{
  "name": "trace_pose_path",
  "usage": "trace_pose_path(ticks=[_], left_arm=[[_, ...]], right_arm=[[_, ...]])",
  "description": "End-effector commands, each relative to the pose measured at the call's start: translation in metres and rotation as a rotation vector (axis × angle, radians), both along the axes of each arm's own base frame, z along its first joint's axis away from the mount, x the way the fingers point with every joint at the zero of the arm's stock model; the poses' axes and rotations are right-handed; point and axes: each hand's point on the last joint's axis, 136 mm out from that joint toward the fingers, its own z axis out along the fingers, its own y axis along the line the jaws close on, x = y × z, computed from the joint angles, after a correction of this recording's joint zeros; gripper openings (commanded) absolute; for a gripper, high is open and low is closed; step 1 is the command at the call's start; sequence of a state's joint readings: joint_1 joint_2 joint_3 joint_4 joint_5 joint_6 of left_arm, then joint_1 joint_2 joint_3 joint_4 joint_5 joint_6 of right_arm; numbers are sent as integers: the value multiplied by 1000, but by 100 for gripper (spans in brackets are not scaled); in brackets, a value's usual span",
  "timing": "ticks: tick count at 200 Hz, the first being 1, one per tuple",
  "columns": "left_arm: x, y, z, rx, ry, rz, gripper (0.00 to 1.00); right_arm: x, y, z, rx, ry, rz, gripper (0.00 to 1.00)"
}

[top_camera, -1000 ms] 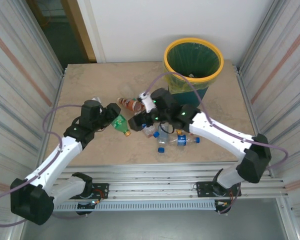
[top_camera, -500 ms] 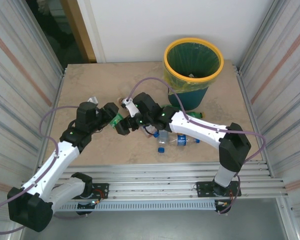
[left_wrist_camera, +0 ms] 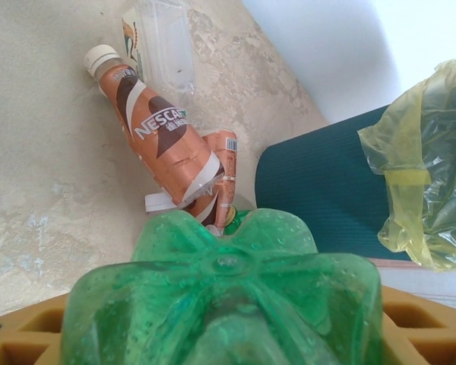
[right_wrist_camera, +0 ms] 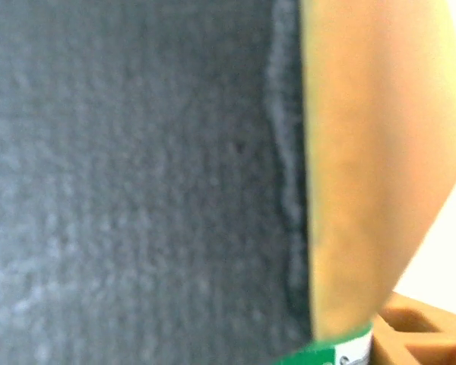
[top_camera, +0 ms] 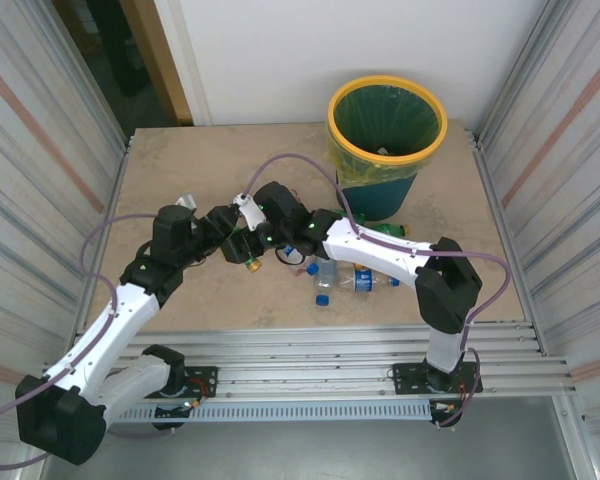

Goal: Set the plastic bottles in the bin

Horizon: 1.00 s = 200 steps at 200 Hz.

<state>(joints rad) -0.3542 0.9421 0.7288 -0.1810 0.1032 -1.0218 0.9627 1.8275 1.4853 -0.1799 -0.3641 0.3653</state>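
Bottles on the table: a few loose ones lie near the front edge, among them a clear bottle (top_camera: 363,279) with a blue label, right of the two wrists.
Green bottle (left_wrist_camera: 224,304) (top_camera: 232,243): clamped base-outward in the left gripper, which is closed on it above mid-table.
Right gripper (top_camera: 248,247): pressed up against the left one, at the green bottle's capped end; whether its jaws have closed on the bottle I cannot tell, since its wrist view is mostly a dark blurred surface with only a green sliver.
Brown coffee bottle (left_wrist_camera: 167,141): lies on the table just past the green one, white cap pointing away.
Step in hand: looks like a hand-over of the green bottle, left to right.
Next move: a firm right-hand grip before the left lets go, then a carry to the bin.
Bin (top_camera: 432,143): upright at the far right of the table, well apart from the grippers.
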Motion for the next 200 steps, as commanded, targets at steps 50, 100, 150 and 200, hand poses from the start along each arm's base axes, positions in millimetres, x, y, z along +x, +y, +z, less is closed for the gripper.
trace_pose_path(ticks=[50, 100, 150, 200], left_arm=[[-1, 2, 14, -10, -67, -2, 99], [-6, 6, 43, 19, -234, -23, 99], [-26, 32, 69, 81, -395, 58, 99], [-51, 65, 81, 157, -519, 172, 99]], right_arm=[[2, 0, 17, 38, -13, -10, 32], [14, -17, 24, 43, -26, -74, 27], [30, -42, 37, 25, -69, -160, 24], [52, -82, 71, -23, -171, -277, 23]])
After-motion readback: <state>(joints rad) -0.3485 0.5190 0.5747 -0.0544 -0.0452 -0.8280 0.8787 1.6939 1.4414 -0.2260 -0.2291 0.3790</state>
